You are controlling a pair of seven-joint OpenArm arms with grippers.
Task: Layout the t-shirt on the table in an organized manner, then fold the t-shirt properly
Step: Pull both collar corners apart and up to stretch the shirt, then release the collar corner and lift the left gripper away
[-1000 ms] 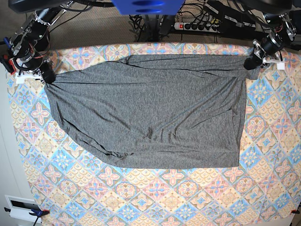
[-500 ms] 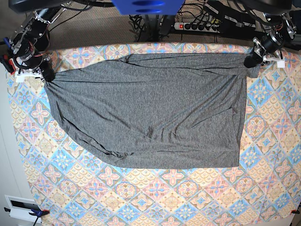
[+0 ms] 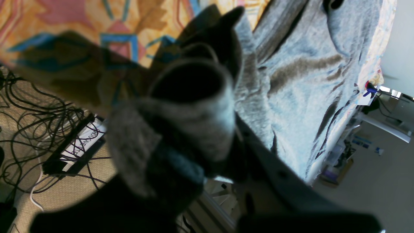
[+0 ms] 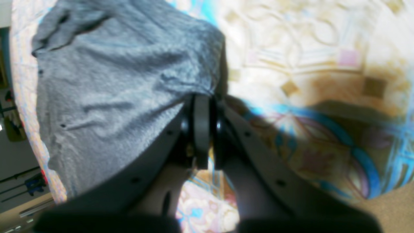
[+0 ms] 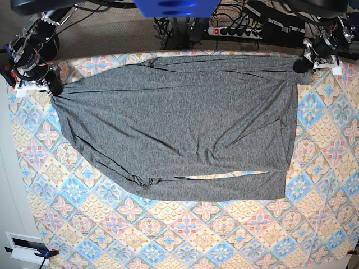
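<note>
The dark heather-grey t-shirt (image 5: 179, 123) lies spread across the far half of the table (image 5: 185, 235), stretched between both arms. Its upper layer is pulled back, showing a strip of lower layer along the near edge. My left gripper (image 5: 301, 63) is shut on the t-shirt's far right corner; in the left wrist view a bunch of fabric (image 3: 181, 113) wraps its fingers. My right gripper (image 5: 54, 88) is shut on the far left corner, and the right wrist view shows the grey cloth (image 4: 113, 81) pinched where its jaws meet.
A power strip (image 5: 235, 31) and cables lie on the floor behind the table's far edge. A white box (image 5: 25, 249) sits at the near left corner. A blue fixture (image 5: 176, 7) hangs over the far edge.
Both grippers have pulled the t-shirt's far corners away toward the table's far edge. The upper layer slid with them, uncovering a strip of lower layer at the near edge.
</note>
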